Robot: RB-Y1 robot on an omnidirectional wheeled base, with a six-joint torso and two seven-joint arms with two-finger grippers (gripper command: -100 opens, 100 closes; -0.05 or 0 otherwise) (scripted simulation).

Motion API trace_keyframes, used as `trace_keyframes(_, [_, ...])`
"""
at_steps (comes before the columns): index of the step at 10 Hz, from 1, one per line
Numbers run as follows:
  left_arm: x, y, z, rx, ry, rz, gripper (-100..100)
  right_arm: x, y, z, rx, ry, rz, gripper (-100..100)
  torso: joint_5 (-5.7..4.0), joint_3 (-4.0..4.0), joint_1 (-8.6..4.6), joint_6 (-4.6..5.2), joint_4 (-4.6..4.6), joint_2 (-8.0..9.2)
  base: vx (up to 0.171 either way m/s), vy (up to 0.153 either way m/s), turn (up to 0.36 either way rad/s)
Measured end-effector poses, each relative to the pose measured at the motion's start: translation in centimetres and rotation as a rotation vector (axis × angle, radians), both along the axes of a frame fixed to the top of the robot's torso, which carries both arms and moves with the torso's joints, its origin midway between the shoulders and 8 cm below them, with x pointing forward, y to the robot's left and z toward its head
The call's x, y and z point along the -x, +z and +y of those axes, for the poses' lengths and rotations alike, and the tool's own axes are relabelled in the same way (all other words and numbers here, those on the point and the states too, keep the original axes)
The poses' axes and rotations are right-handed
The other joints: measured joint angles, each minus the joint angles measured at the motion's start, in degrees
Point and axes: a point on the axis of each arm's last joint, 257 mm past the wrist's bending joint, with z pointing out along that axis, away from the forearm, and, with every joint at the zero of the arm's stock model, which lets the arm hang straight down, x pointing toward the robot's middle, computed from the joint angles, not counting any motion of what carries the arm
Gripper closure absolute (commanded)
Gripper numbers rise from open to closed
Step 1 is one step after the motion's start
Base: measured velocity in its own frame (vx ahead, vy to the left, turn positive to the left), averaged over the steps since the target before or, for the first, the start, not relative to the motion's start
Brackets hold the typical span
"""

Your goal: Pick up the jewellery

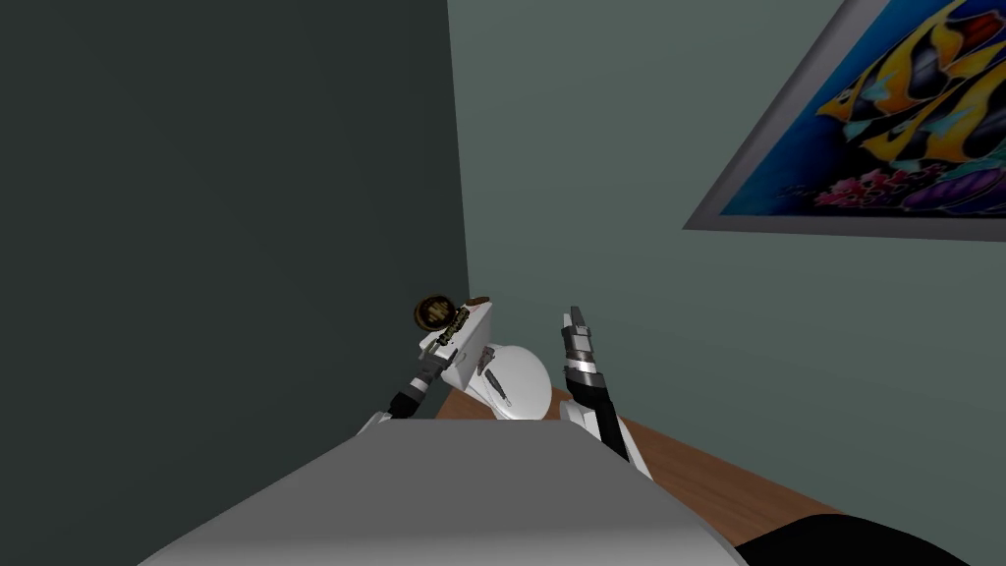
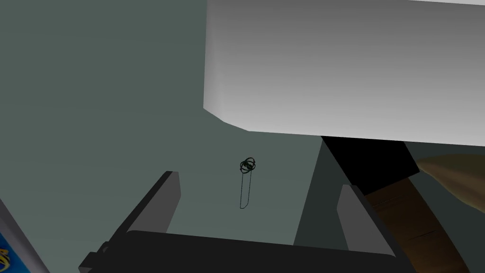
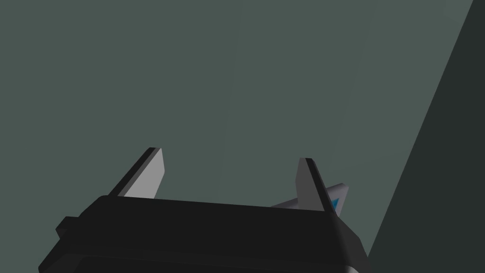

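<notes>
The left gripper [image 2: 259, 180] has its jaws spread. A thin dark wire jewellery piece [image 2: 247, 166], small rings atop a narrow loop, shows between them, touching neither, near the corner of a white furniture block [image 2: 331, 71]. The right gripper [image 3: 231, 155], raised beside that block, also has its jaws spread.

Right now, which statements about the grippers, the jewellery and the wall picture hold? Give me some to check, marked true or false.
The left gripper is shut on the jewellery. False: its fingers stand open, and the jewellery is between them, apart from both.
The right gripper is open. True.
The framed picture shows yellow fish on blue. True.
The right gripper holds the jewellery. False: it holds nothing.
</notes>
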Motion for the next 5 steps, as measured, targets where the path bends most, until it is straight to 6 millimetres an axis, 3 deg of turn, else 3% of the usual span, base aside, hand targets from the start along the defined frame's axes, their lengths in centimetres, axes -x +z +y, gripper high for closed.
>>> trace_keyframes(5, [0.01, -0.05, 0.0, -0.001, 0.0, 0.002, -100, 0.0, 0.0, 0.0, 0.0, 0.0, 0.0, 0, 0.0, 0.0, -0.02, 0.0, 0.0, 0.01, 0.0, 0.0, -0.001])
